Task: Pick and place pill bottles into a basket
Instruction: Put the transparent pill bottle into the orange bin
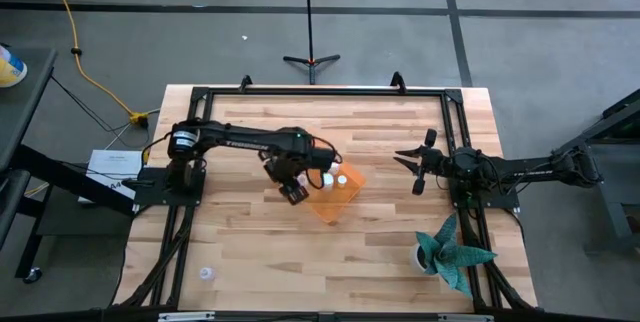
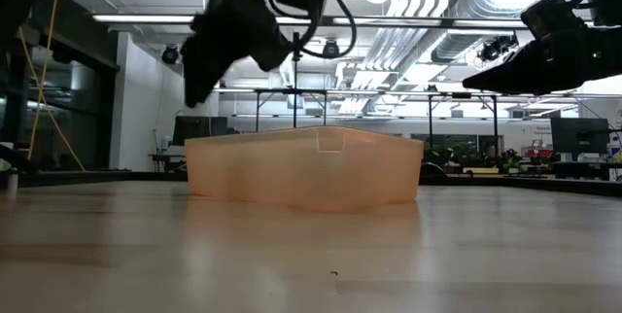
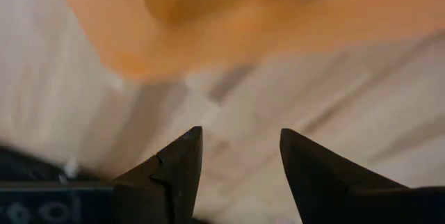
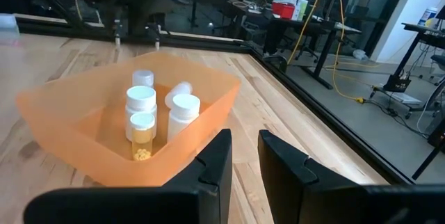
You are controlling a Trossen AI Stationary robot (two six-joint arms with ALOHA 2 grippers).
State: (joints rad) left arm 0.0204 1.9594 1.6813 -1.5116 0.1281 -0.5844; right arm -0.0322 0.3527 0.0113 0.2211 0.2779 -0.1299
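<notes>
The orange basket (image 1: 336, 200) rests on its base at the table's middle; it also shows in the low view (image 2: 301, 167). Several white-capped pill bottles (image 4: 141, 100) stand inside it, one with yellow pills in its clear lower part. One more pill bottle (image 1: 207, 274) stands alone near the table's near left corner. My left gripper (image 1: 296, 194) is open and empty, raised at the basket's left side; its wrist view (image 3: 240, 140) shows wood between the fingertips. My right gripper (image 1: 410, 170) hangs to the basket's right, empty, its fingers (image 4: 243, 144) a narrow gap apart.
A teal-green leafy plant (image 1: 452, 252) in a white pot stands at the near right, beside the right arm's base. A black frame (image 1: 320, 90) runs along the table's far edge and sides. Bare wood lies in front of the basket.
</notes>
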